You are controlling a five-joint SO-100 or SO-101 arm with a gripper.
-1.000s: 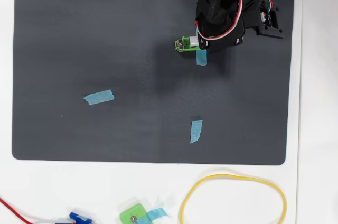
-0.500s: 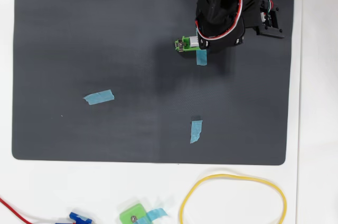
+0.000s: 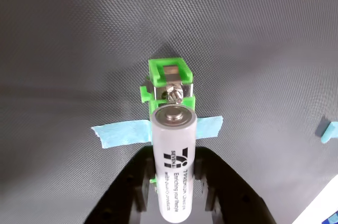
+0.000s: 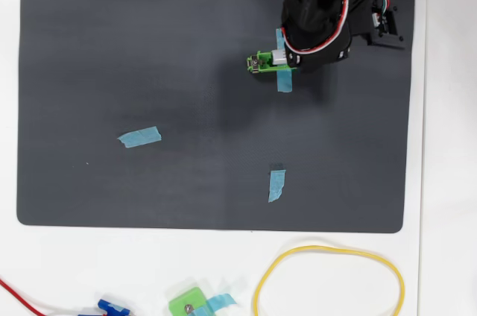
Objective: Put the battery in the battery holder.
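In the wrist view the white-silver battery (image 3: 174, 166) is held above the green battery holder (image 3: 170, 78), its metal cap short of the holder's far screw end. A blue tape strip (image 3: 122, 132) crosses under it. My gripper (image 3: 174, 154) grips the battery's near half. The black fingers (image 3: 138, 182) are closed on it on either side, and a sliver of green frame shows between the left finger and the battery. From overhead, the holder (image 4: 258, 62) sticks out to the left of the black arm. The gripper (image 4: 289, 58) is mostly hidden beneath the arm, and the battery (image 4: 278, 57) shows only as a small silver patch.
Two loose blue tape pieces (image 4: 139, 136) (image 4: 276, 185) lie on the dark mat (image 4: 112, 48). On the white table below the mat are a yellow loop (image 4: 257, 286), a squarish green piece (image 4: 188, 304), a red wire (image 4: 19, 298) and a blue part (image 4: 112, 306).
The arm has shifted slightly up and to the right in the overhead view, uncovering more of the tape strip above the holder. The holder stayed put, and the battery moved slightly with the gripper.
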